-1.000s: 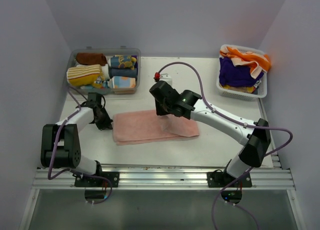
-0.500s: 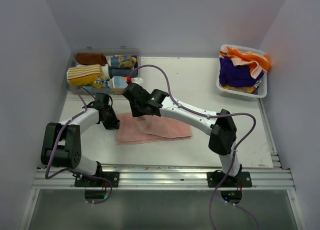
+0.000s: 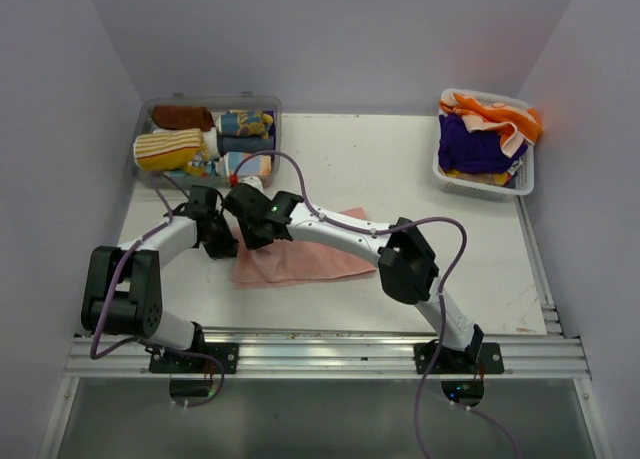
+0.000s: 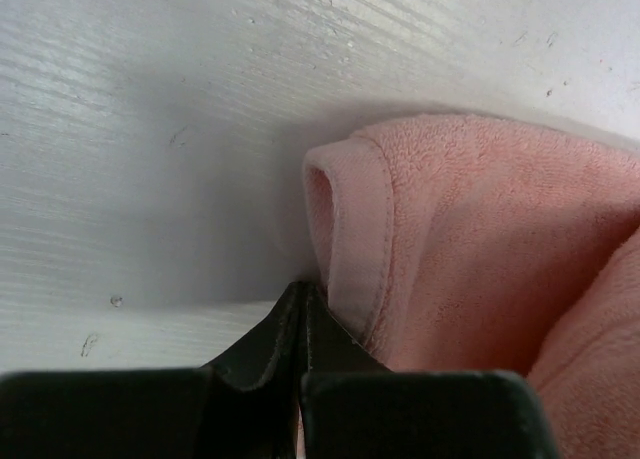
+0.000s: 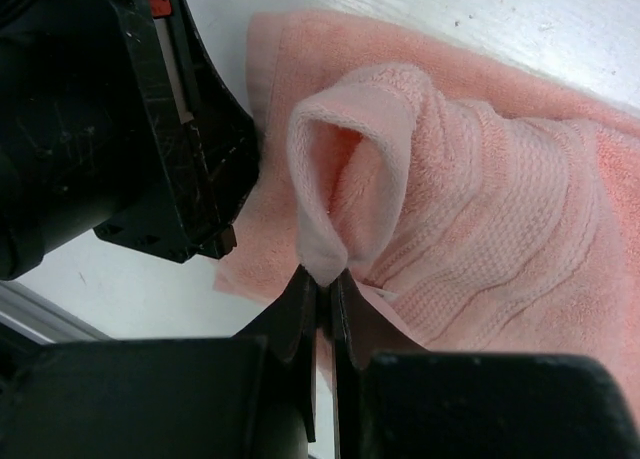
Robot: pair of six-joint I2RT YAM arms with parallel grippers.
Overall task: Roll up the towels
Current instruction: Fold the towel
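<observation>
— How does the left gripper stand?
— Its fingers are together, the tips meeting in a point down on the table. They touch the pale hem of the pink towel, right where that hem curls up into a small loop. I cannot tell whether any cloth is caught between them.
— And the right gripper?
— It is clamped on the pink towel. It pinches a fold of the terry, and the fold stands up above the tips as an open loop. The black body of the left gripper sits just beside it, on the left in the right wrist view.
— So the two are close?
— They are very near each other, both at the towel's left end. The right arm reaches in from the right, over the towel.
— Where does the towel lie?
— It is on the table, left of centre and toward the near edge. Its left end is bunched and doubled over, and the rest lies flat, stretching right.
— And further out?
— At the far left corner a clear bin holds rolled towels, a striped yellow towel among them. At the far right corner a white basket holds a purple towel with an orange-and-cream towel heaped over it, both unrolled.
</observation>
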